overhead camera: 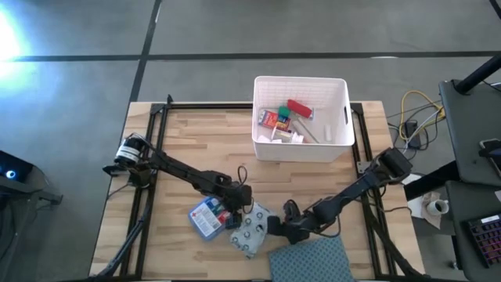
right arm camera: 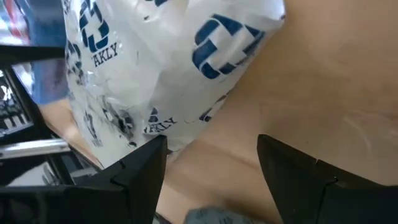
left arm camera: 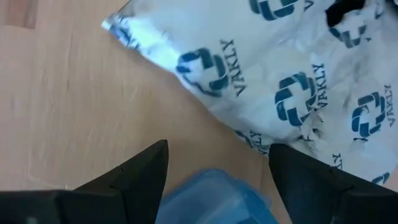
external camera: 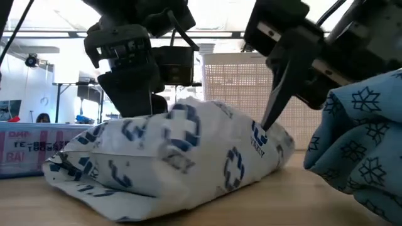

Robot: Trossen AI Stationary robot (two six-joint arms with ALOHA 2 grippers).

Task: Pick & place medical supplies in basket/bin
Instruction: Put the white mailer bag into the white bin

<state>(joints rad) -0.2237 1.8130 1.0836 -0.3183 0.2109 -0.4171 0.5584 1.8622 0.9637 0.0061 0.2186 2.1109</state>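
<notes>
The white patterned pouch lies flat on the table near its near edge, and fills the low view. The blue-and-red flat packet lies just left of it. My left gripper is open and points down between the two; a blue edge of the packet shows between its fingers, and I cannot tell whether they touch it. My right gripper is open at the pouch's right end. The white bin stands at the far side with red, orange and white supplies inside. My right gripper has one fingertip against the pouch's right end, slanting down from the right. Its other finger stands over bare table. The pouch lies flat on the wood. Whether the finger presses or only grazes the pouch, I cannot tell.
The blue-grey dotted cloth lies in a rectangle at the near edge, right beside my right gripper, and rises at the low view's right. Bare wood stretches between the pouch and the bin. A black frame borders the table.
</notes>
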